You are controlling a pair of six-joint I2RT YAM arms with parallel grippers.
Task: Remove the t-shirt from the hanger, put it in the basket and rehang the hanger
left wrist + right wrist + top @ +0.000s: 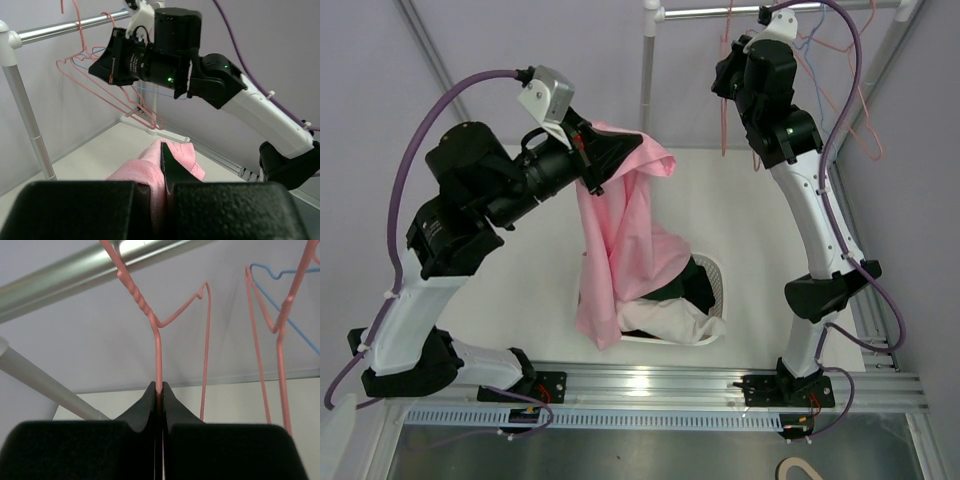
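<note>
The pink t-shirt (pixel 620 240) hangs from my left gripper (pixel 605 150), which is shut on a bunched fold near its top. Its lower end droops into the basket. In the left wrist view the pink cloth (pixel 182 157) is pinched in my left gripper (pixel 166 187). My right gripper (pixel 728 75) is up by the rail (pixel 770 10) and is shut on the wire of a salmon hanger (pixel 724 120). In the right wrist view the hanger wire (pixel 158 350) runs straight into my right gripper (pixel 159 390). The shirt is apart from the hanger.
A white laundry basket (pixel 717 272) holding dark and white clothes sits mid-table under the shirt. More salmon hangers (pixel 860 110) and a blue one (pixel 285 295) hang on the rail at the back right. The rail's upright post (pixel 647 70) stands behind the shirt.
</note>
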